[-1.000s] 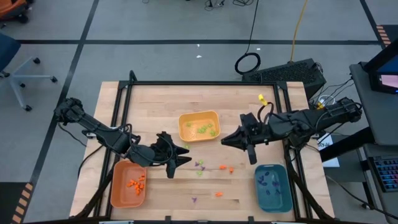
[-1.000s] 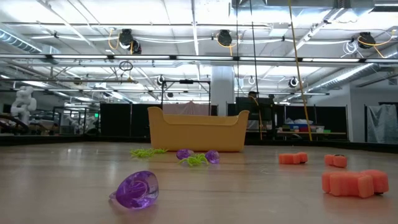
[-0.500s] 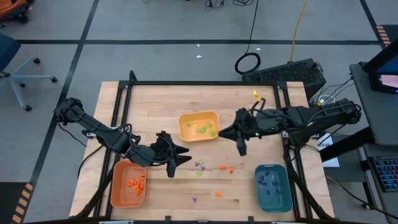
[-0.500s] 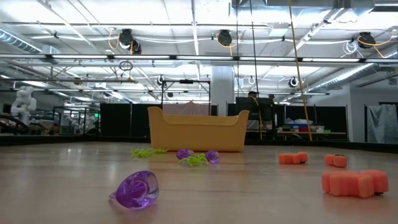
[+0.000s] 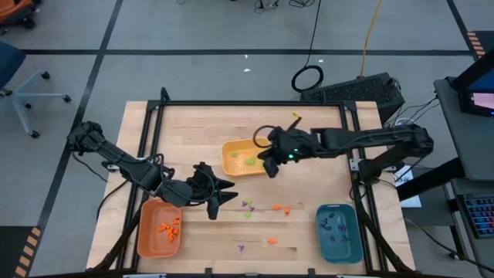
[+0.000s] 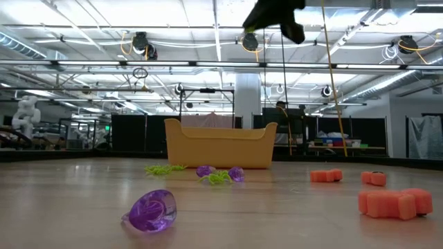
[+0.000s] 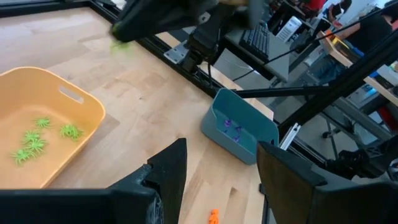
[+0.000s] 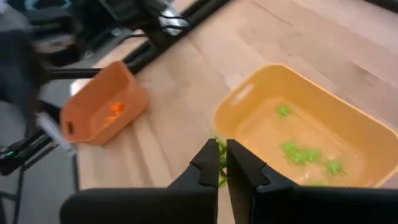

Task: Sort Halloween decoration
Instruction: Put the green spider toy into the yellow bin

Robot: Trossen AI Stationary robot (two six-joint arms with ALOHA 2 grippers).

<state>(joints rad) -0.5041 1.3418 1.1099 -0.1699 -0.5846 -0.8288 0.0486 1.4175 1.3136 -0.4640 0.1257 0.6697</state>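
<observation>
From above we see our right gripper [image 5: 268, 161] has swept across to the yellow plastic tray's [image 5: 228, 166] edge, left gripper [image 5: 225, 194] parked half-spread; low down it now looms overhead; its wrist shows jaws pinching a light green spidery decoration [image 8: 221, 163], drop imminent.

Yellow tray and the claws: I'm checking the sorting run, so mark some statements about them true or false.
1. The right claw is shut on a light green piece at the yellow tray. True.
2. The yellow tray holds orange pieces. False: it holds green pieces.
3. The teal tray holds purple pieces. True.
4. The left claw is gripping a purple piece. False: it stands open with nothing between its fingers.
5. Loose pieces lie on the table. True.
</observation>
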